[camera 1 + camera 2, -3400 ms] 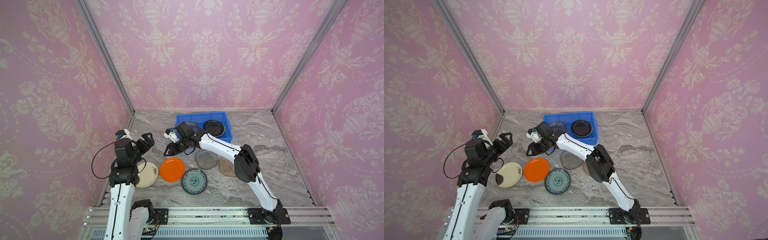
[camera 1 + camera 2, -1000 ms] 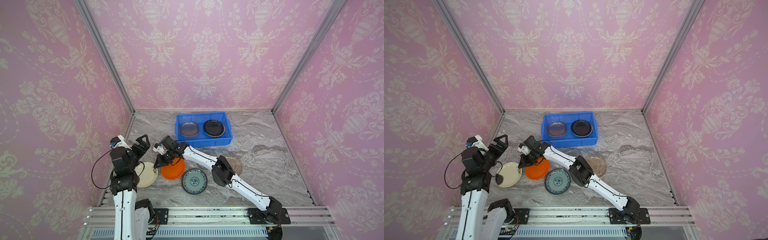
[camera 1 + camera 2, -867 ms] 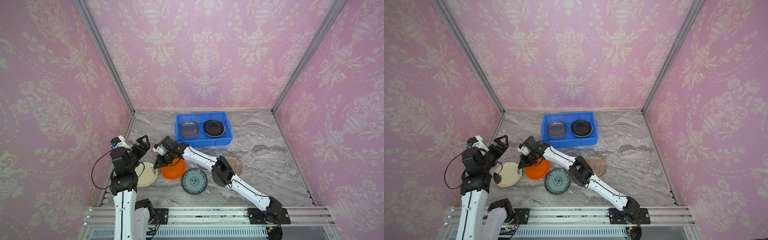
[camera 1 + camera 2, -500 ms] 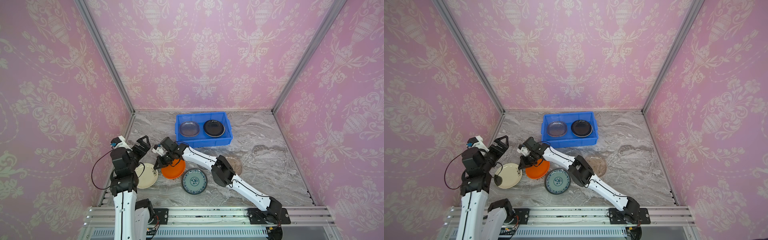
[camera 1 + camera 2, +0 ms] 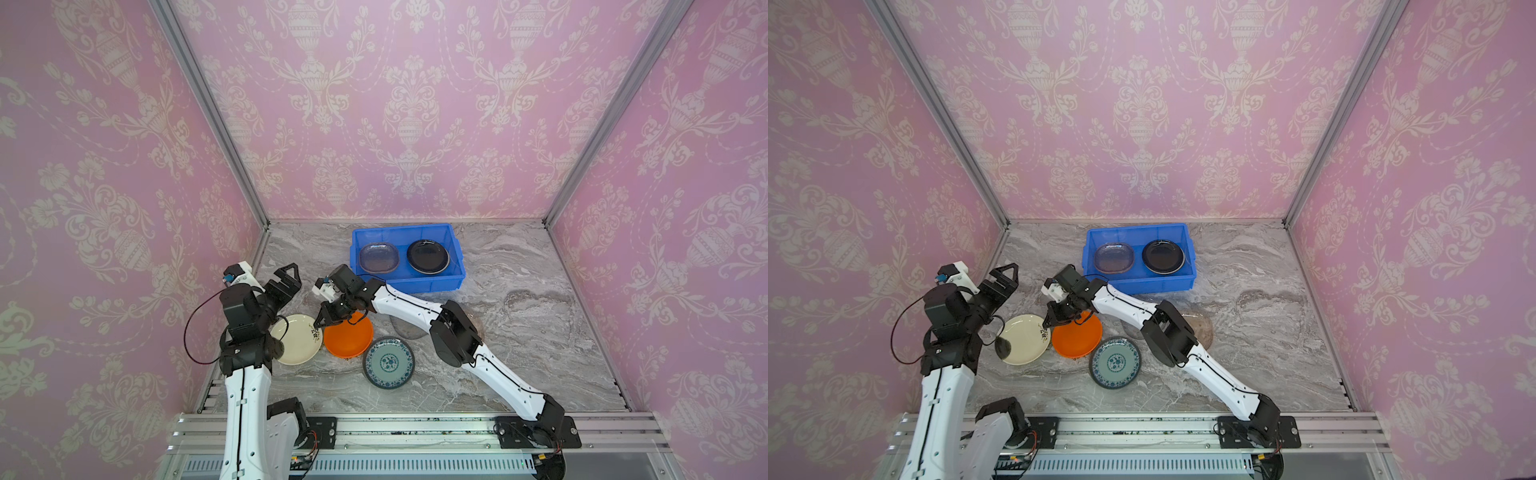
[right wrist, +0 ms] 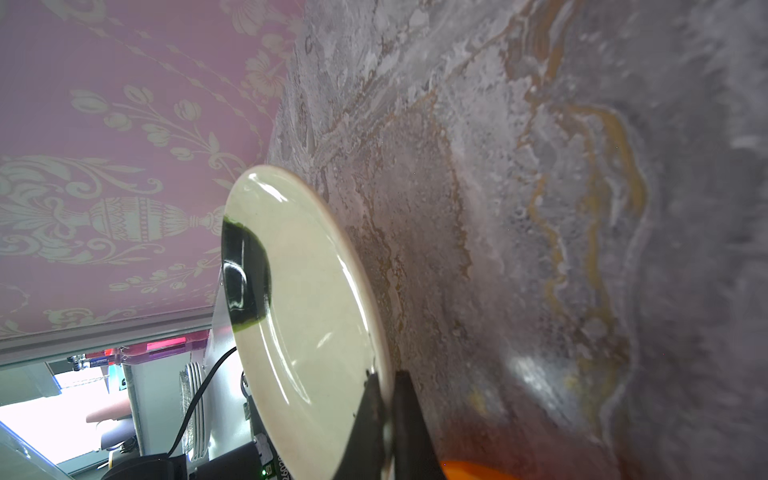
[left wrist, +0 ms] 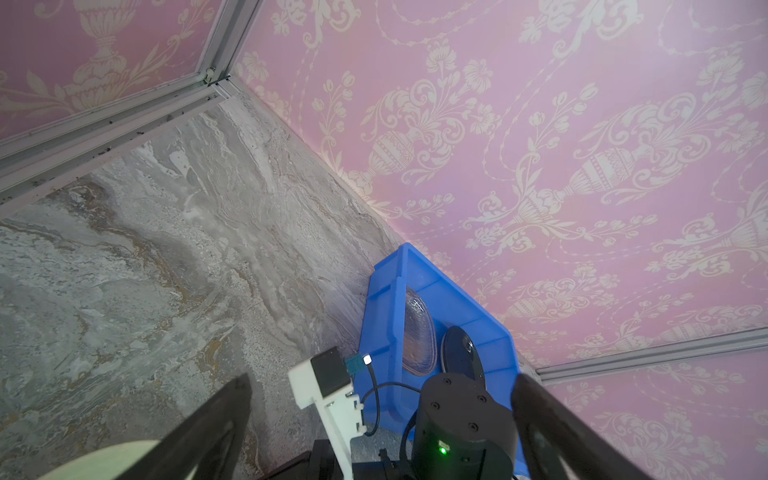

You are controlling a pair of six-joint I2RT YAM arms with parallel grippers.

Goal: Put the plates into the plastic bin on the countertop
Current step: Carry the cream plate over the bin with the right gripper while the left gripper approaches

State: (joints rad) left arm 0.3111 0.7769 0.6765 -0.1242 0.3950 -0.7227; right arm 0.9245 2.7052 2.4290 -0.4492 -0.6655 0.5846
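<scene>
A cream plate (image 5: 296, 338) is just lifted off the countertop (image 5: 519, 332) at the front left. My right gripper (image 5: 322, 321) is shut on its right rim. In the right wrist view the two fingers pinch the cream plate's (image 6: 299, 311) edge at my right gripper (image 6: 388, 399). An orange plate (image 5: 348, 336) and a teal floral plate (image 5: 389, 363) lie beside it. The blue plastic bin (image 5: 432, 280) at the back holds a grey glass plate (image 5: 379, 257) and a black plate (image 5: 428, 256). My left gripper (image 5: 286, 276) hangs open and empty above the counter, left of the bin.
A grey glass plate (image 5: 1131, 328) and a brownish one (image 5: 1202, 326) lie mid-counter, partly hidden under the right arm. Pink walls close three sides and aluminium rails (image 5: 415, 428) run along the front. The right forearm stretches across the counter's middle.
The right arm has swung from beside the bin down to the cream plate and its jaws have closed on the rim. The left arm has barely moved, still open.
</scene>
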